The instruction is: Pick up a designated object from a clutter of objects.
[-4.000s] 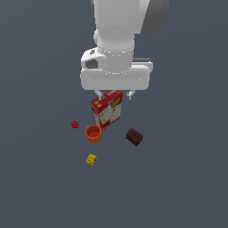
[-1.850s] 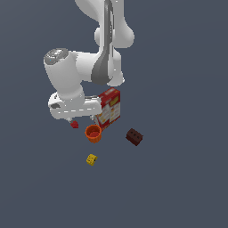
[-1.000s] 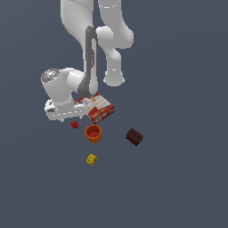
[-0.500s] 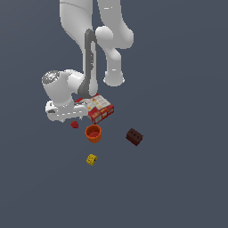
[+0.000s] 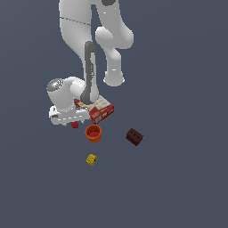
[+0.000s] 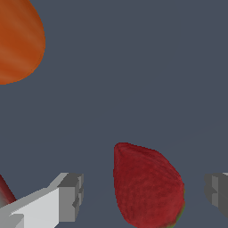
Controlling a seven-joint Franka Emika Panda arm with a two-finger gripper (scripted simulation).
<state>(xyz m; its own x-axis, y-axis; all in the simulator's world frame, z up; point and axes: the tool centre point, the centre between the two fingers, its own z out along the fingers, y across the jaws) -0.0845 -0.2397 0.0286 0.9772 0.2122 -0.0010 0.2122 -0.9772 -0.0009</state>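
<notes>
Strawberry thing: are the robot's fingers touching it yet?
Apart. The wrist view shows bare floor between the strawberry and each of the fingers of the open gripper.

The strawberry (image 6: 147, 187) lies between the gripper's (image 6: 144, 193) spread fingers (image 6: 71, 197), touching neither; orange cup (image 6: 18, 40) sits nearby.

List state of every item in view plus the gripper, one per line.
gripper: open, fingers either side of the strawberry, not touching it
strawberry: on the floor, ungrasped
orange cup: upright, opening up
printed box: lying tilted beside the arm
dark brown block: resting alone
yellow block: resting alone
</notes>
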